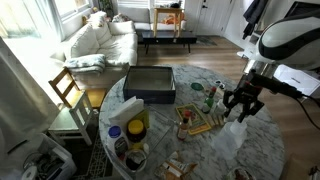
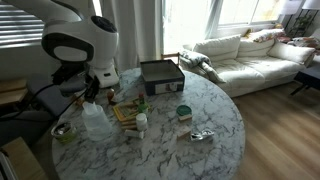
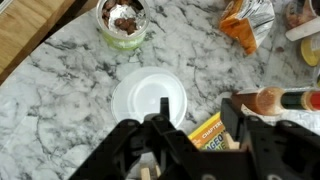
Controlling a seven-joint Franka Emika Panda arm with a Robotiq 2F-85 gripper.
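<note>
My gripper comes in from the bottom of the wrist view, its jaws apart with nothing gripped between them. Below it on the marble table lies a yellow printed box, seen through the gap. A white round top sits just beyond the left finger. In both exterior views the gripper hangs over a clear plastic container near the table's edge. Whether a finger touches the white top is not clear.
A foil-lined glass jar, an orange snack bag and a brown sauce bottle lie nearby. A black box, wooden blocks and small jars crowd the round table. A wooden chair and sofa stand beyond.
</note>
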